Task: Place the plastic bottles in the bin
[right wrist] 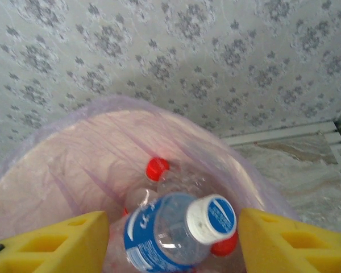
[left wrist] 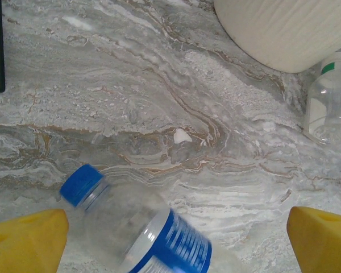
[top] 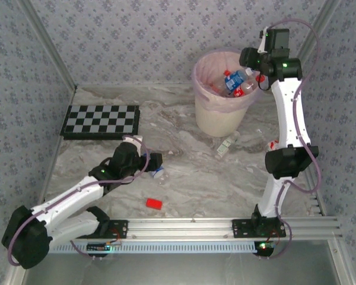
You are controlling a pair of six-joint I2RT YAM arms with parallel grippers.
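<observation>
1. Table [top: 190, 196]: the overhead view gives the whole marble top, with open room between the arms.
2. Bin [top: 222, 119] stands at the back, just right of centre. The right wrist view peers inside it: a blue-label bottle [right wrist: 159, 233] lies cap to the right, and a red cap [right wrist: 157, 168] sits behind.
3. Right gripper [right wrist: 173, 220] hangs over the rim, fingers half-spread and clear of that bottle.
4. Left gripper [left wrist: 176, 239] is spread wide over a blue-capped bottle [left wrist: 142, 227] lying flat, cap pointing up-left.
5. A green-trimmed bottle [top: 226, 146] lies diagonally near the bin's foot.
6. Red block [top: 154, 203] sits near the front edge.
</observation>
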